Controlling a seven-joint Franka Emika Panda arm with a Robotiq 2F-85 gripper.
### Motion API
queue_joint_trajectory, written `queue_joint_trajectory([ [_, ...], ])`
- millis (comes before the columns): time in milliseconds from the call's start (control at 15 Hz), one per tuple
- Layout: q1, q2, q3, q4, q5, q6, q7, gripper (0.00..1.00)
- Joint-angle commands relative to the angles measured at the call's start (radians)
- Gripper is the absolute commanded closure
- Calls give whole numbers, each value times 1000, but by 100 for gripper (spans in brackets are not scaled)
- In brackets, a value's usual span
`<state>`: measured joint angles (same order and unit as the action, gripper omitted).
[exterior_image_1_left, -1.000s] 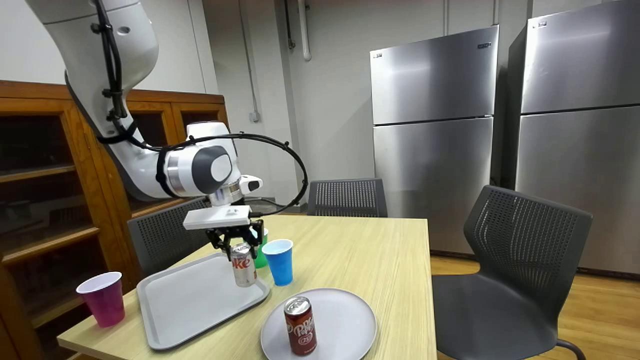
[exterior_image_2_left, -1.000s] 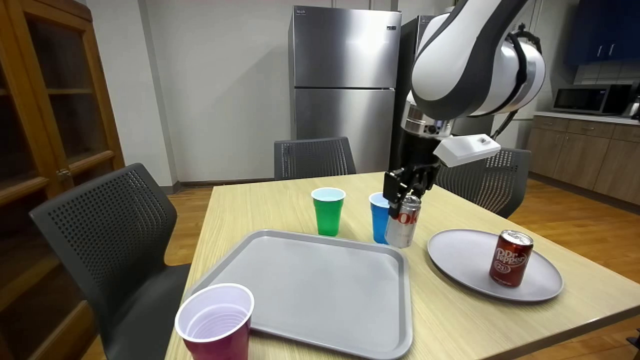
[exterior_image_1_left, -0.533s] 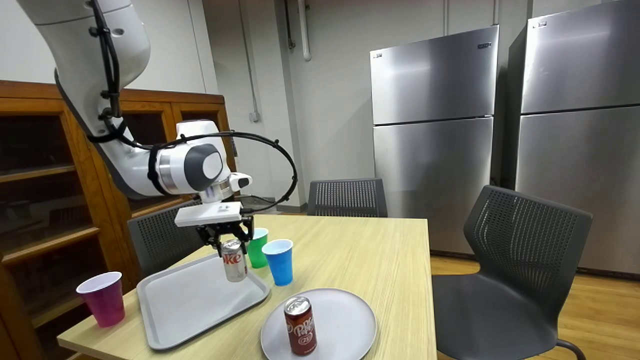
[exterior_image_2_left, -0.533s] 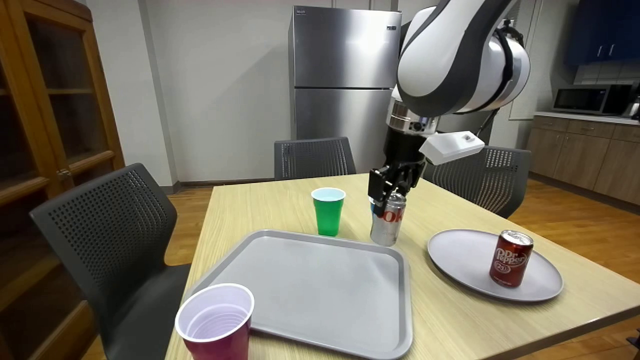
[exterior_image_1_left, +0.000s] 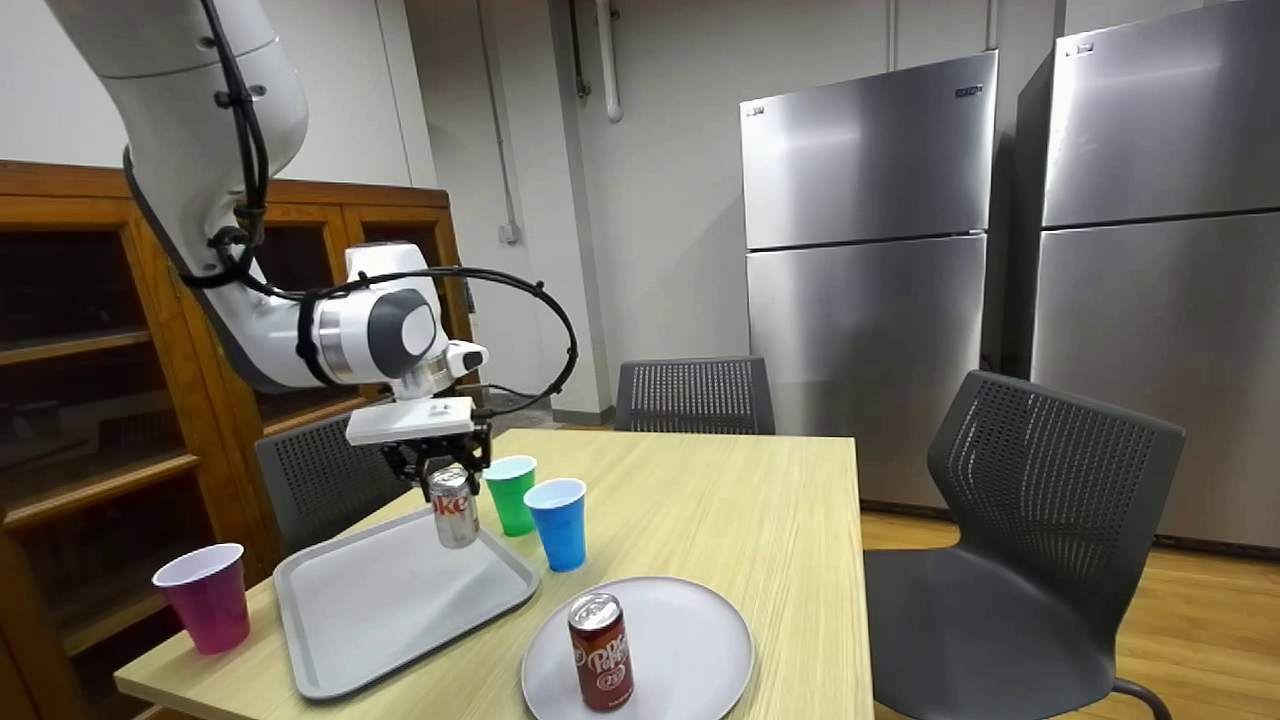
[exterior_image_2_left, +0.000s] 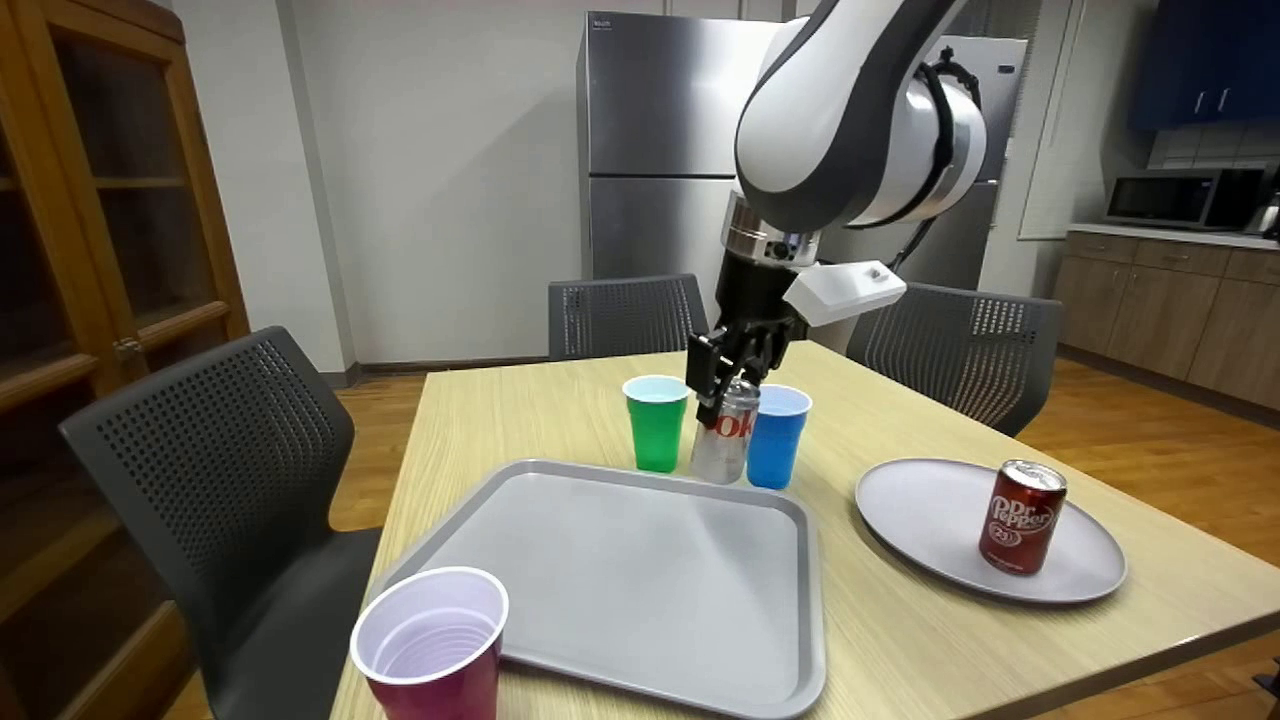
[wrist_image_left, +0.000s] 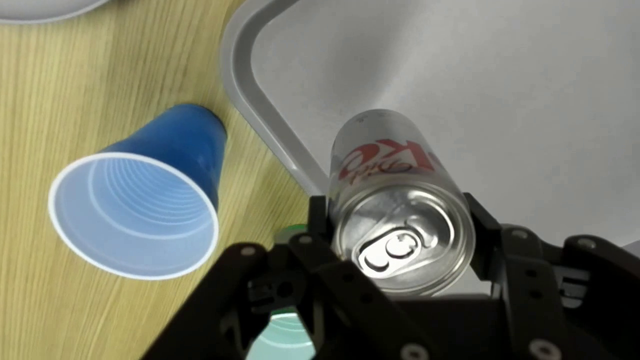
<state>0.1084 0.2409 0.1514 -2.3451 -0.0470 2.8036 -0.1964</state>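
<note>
Over the pale wood-grain tabletop (wrist_image_left: 45, 310), your black two-fingered hand (wrist_image_left: 399, 222), part-closed and gripping the silver aluminium Coke can (wrist_image_left: 392, 175) at the wrist view's lower centre, could topple the blue tapered plastic cup (wrist_image_left: 142, 197) at left if swung low toward it.

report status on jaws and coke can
Jaws closed on Coke can. Can aloft over gray tray. Green cup and blue cup close by.

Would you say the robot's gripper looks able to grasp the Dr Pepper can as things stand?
Probably not: the gripper is closed on the silver Coke can, so its grip is taken. Otherwise the way seems free, as the Dr Pepper can stands on the round plate with nothing over it.
</note>
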Motion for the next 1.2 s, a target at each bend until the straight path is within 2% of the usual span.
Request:
queue_joint_trajectory([
  [0,7,53,13,86,-26,-56,-33,61],
  [467,8,154,31,189,-42,-120,-82,61],
  [1133,25,230,5,235,-132,-117,-71,61],
])
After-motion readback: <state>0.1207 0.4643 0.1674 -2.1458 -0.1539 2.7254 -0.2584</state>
